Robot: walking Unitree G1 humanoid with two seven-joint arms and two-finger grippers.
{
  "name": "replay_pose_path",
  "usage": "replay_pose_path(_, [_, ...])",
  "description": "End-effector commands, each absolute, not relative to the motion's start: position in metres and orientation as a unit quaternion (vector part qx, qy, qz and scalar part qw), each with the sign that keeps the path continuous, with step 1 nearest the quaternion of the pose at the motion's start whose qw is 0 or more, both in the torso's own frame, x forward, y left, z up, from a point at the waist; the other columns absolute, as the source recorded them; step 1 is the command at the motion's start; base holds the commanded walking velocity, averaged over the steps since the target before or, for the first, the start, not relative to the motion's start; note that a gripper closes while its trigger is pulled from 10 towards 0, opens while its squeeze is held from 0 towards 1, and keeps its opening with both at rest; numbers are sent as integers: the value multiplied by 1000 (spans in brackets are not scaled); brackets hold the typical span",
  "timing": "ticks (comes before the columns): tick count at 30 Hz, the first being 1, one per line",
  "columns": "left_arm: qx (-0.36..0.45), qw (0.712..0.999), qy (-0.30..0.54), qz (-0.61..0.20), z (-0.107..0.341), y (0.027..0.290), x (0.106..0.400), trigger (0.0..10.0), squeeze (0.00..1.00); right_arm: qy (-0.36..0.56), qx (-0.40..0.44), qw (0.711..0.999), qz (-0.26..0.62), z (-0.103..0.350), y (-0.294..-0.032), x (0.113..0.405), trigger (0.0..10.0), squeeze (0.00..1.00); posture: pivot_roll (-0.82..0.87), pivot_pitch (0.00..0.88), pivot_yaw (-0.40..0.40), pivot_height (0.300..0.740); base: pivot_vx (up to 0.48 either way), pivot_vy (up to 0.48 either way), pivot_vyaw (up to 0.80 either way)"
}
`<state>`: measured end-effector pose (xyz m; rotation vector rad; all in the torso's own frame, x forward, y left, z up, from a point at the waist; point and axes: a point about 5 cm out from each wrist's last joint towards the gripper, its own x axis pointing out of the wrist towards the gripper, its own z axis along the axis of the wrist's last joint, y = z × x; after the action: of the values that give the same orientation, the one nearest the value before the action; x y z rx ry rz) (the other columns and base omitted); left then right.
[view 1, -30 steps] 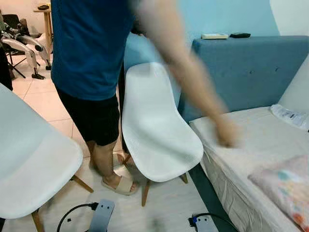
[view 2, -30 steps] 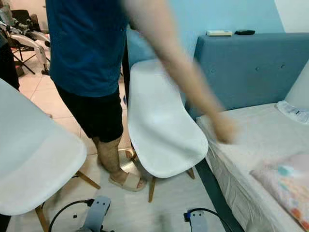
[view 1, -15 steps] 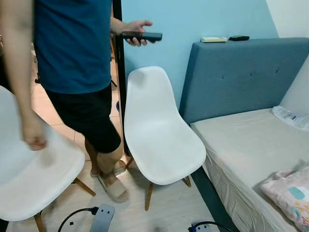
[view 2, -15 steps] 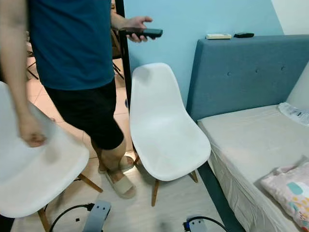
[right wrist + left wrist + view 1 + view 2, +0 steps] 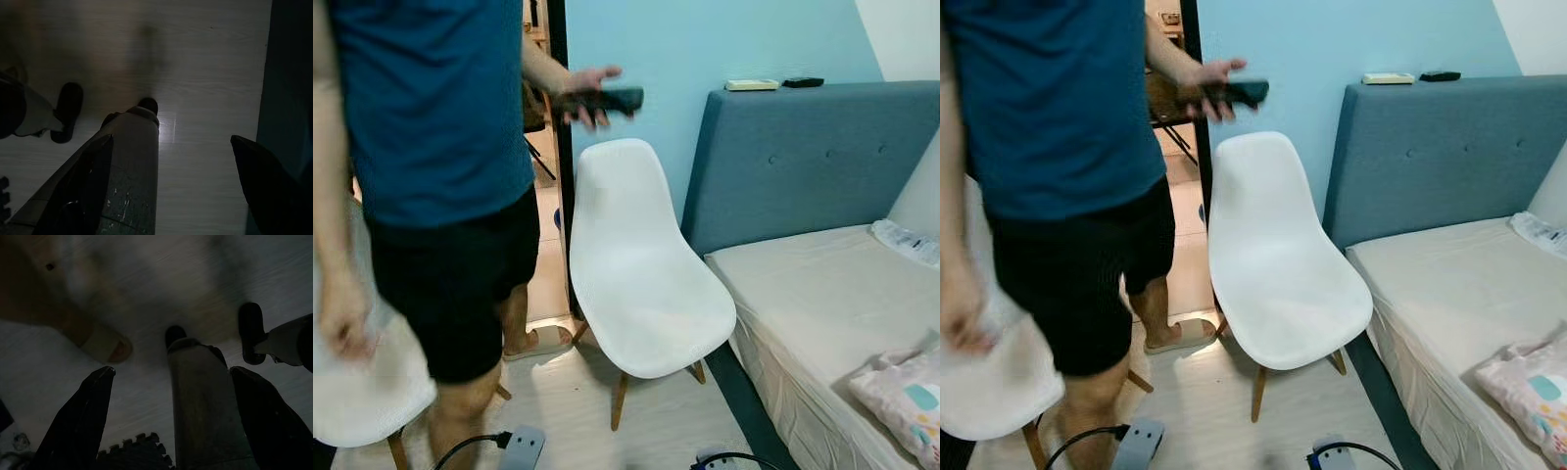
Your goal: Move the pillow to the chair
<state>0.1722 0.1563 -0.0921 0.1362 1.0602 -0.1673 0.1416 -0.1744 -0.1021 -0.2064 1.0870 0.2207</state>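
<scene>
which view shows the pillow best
The right eye view: the pillow lies on the bed at the lower right corner, with slightly more of it in frame. The left eye view cuts it closer at the edge. Both wrist views look down at dimly lit pale floor.

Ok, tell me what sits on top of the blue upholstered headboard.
On the blue upholstered headboard lie a flat pale object and a small black one, side by side near the wall. What they are cannot be told.

Light blue wall point(image 5: 705, 39) behind a blue upholstered headboard point(image 5: 803, 157); bare mattress point(image 5: 813, 294) below; pale plank floor point(image 5: 1205, 392); dark door frame point(image 5: 556, 59).
</scene>
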Motion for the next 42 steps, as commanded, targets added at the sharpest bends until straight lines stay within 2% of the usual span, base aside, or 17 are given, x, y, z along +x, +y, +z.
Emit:
replay_pose_path(1, [70,856,505,-86,-93,155,171,10000,0,537,-107,828,119,-107,-171,128,10000,0,33,0,-32,740,0,0,0])
replay_pose_path(42, [61,853,511,-87,-95,153,166,10000,0,539,-122,824,128,-109,-171,123,10000,0,20,0,-21,740,0,0,0])
